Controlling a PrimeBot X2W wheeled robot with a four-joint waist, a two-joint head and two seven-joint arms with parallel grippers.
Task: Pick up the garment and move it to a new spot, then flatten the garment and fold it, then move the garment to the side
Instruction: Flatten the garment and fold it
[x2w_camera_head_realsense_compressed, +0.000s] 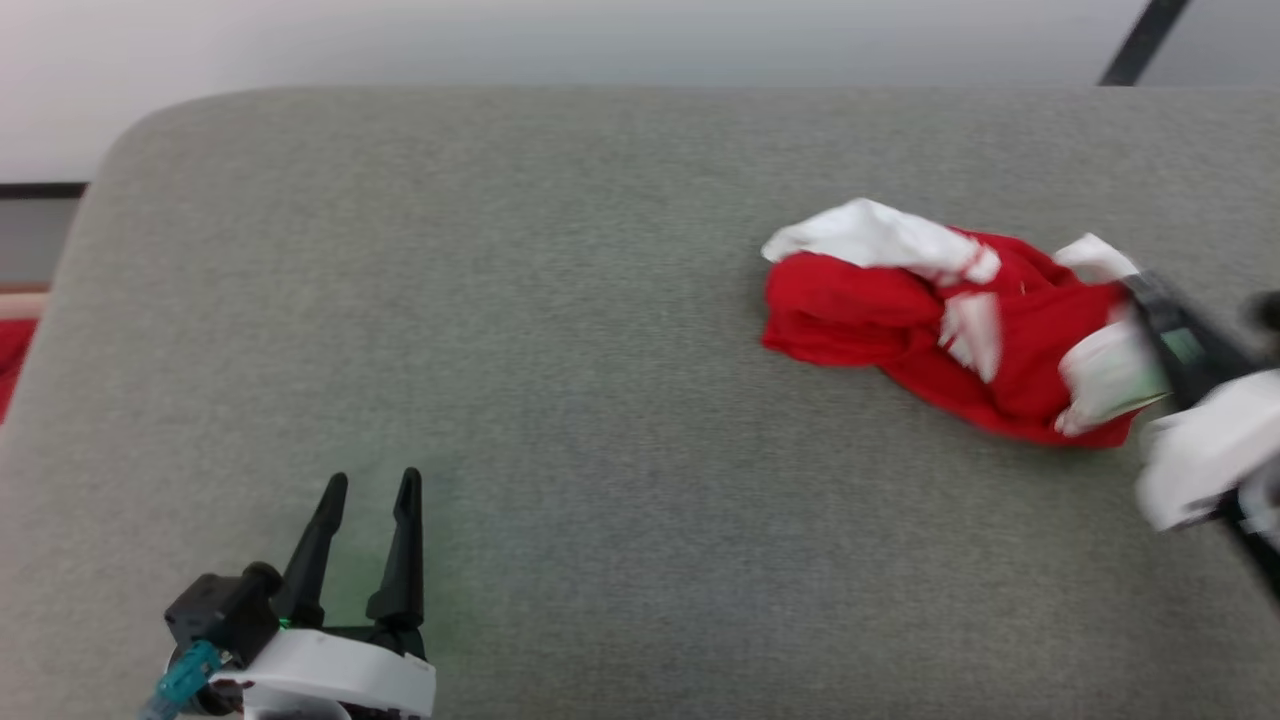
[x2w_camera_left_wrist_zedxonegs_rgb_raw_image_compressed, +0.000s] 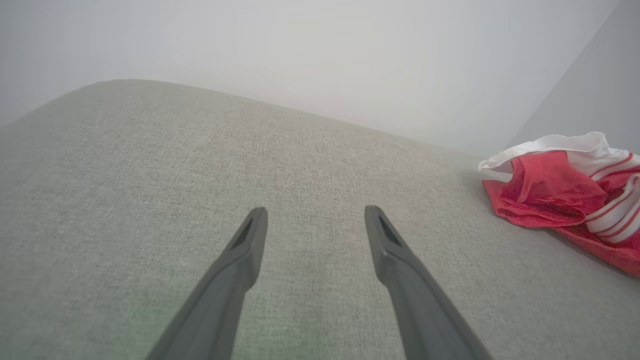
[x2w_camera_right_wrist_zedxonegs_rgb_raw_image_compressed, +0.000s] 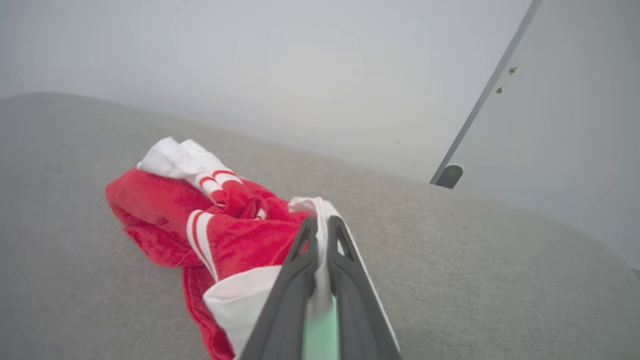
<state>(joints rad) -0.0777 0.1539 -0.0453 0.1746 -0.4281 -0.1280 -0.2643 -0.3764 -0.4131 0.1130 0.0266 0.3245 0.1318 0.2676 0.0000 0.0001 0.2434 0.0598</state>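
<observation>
Garment: small red soft-fabric shirt with white sleeve panels and red-and-white striped trim (x2w_camera_head_realsense_compressed: 880, 320), bunched in a heap on the right-hand part of the padded grey fabric surface (x2w_camera_head_realsense_compressed: 500, 350), well apart from the left arm.
Right claw: right claw (x2w_camera_right_wrist_zedxonegs_rgb_raw_image_compressed: 320, 225) is pinched together on a white fold at the near edge of the heap, with white cloth squeezed up between the dark tips.
Left claw: left claw (x2w_camera_head_realsense_compressed: 372, 482) has its fingers spread apart with nothing between them, low over bare grey fabric.
Step in hand: looks like the pick-up. The grip is made and the raised claw is already moving the cloth.
Doing it well: raise it gently and straight. Only a thin fold is caught, so a jerk could slip it free. Let the bundle hang clear of the surface before carrying it across, or it will drag and twist.
Right arm pose: it enters from the right edge of the head view, fingers aimed up-left into the heap at a shallow angle. It is blurred there, so the wrist tilt is hard to read.
Left arm pose: parked at the lower left, fingers pointing away from the robot.
</observation>
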